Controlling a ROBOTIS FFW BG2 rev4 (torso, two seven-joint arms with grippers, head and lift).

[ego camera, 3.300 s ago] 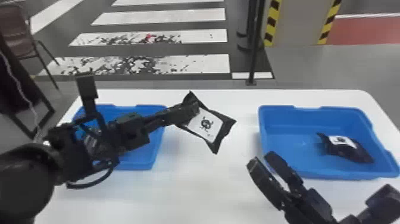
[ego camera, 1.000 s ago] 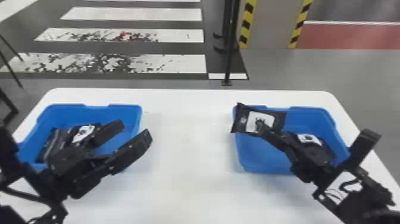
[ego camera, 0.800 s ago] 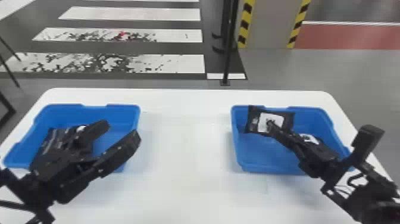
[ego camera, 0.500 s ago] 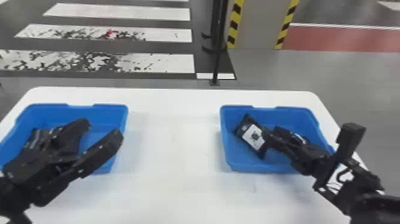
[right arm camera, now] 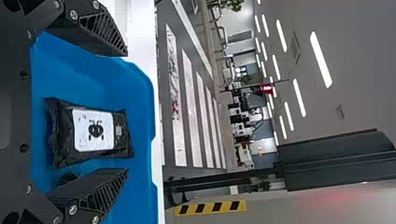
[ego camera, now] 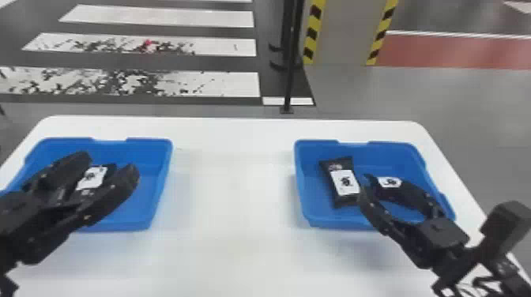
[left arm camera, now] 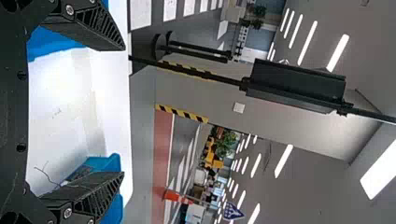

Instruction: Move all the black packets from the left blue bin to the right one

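Two black packets lie in the right blue bin: a left-hand packet (ego camera: 341,183) with its white label facing up, near the bin's left wall, and a right-hand packet (ego camera: 389,182) partly hidden by the robot. A packet in the left blue bin (ego camera: 94,177) has its white label in sight between dark fingers; how many lie there I can't tell. Around them are the right blue bin (ego camera: 303,189) and the left blue bin (ego camera: 156,177), well apart on a white table (ego camera: 237,177). The right gripper (ego camera: 369,189) is over its bin, fingers spread and nothing clamped, just beside the left-hand packet. The left gripper (ego camera: 108,166) is over the other bin, its fingers apart too. Beyond the table stand a black pole (ego camera: 290,79) and a pillar (ego camera: 339,31) with yellow-and-black edges, near white floor stripes (ego camera: 221,85)
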